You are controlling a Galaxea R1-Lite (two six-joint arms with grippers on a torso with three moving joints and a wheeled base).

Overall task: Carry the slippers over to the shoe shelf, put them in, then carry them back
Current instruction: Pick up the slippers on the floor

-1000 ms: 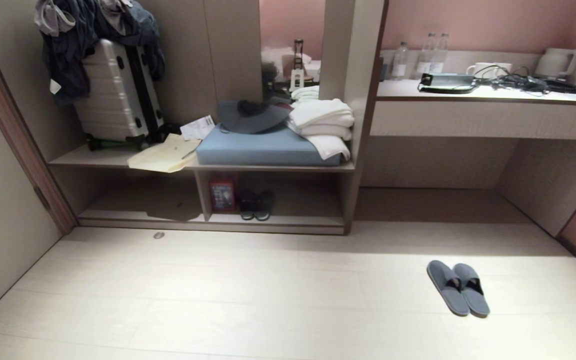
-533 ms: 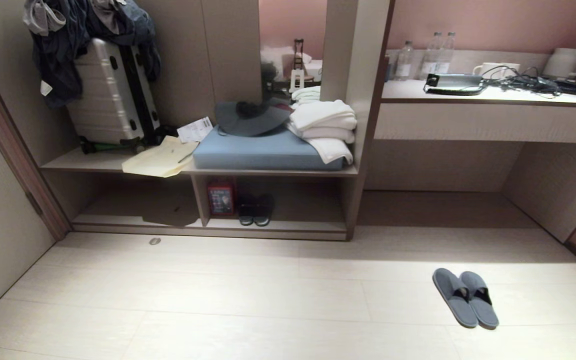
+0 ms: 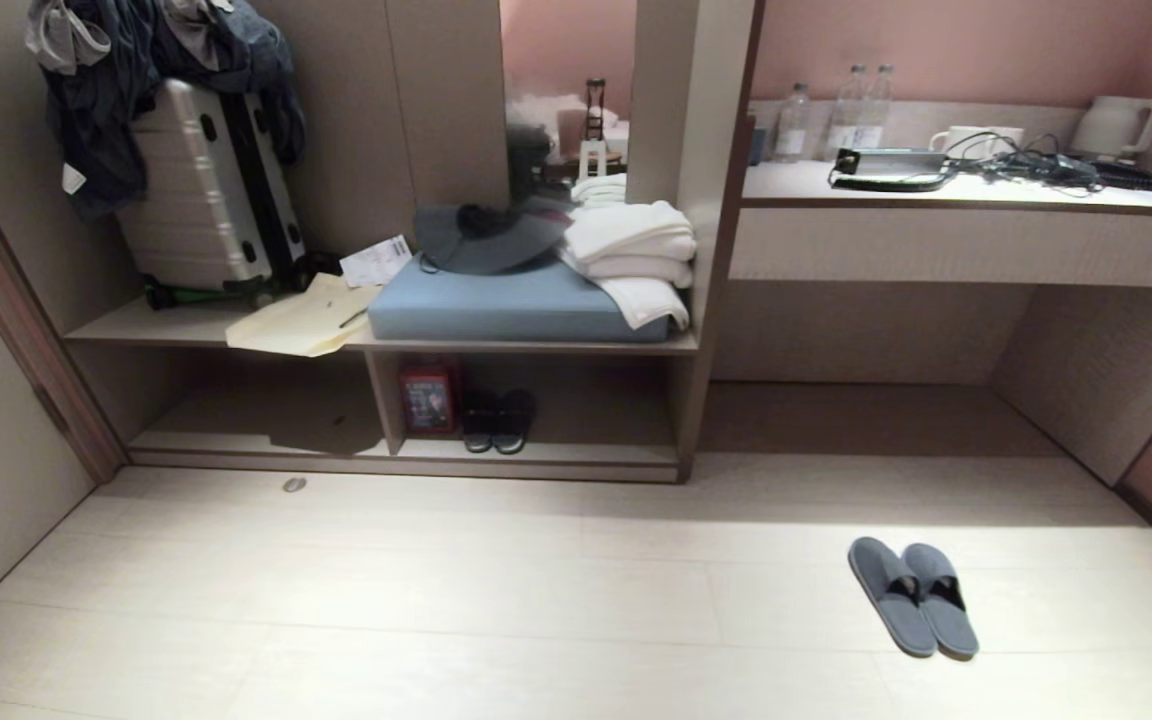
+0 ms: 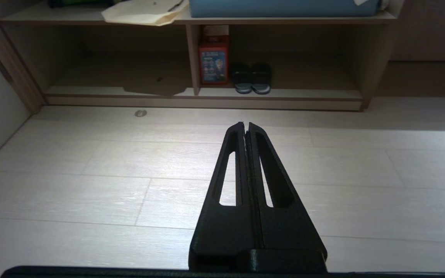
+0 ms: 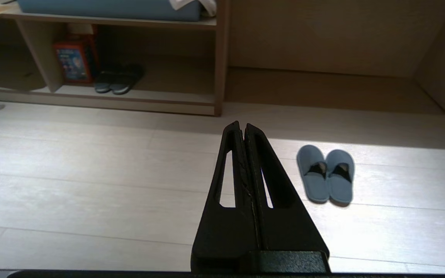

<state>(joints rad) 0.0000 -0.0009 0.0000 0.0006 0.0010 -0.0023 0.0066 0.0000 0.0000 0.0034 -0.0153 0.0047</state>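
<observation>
Whole view shifted with the camera, slippers point(image 3: 913, 598) side by side on floor point(image 3: 436, 600)

Neither arm shows in the head view; only the wrist cameras catch the robot's own parts. The left gripper point(image 4: 245, 125), a pair of long black plastic fingers with slotted cut-outs, points mostly down, its two tapered fingers pressed together along their whole length so the tips meet. The right gripper point(image 5: 242, 125), of the same black slotted build, is posed alike, fingers closed tip to tip and holding nothing. How the arms behind them are bent cannot be judged from these views.
</observation>
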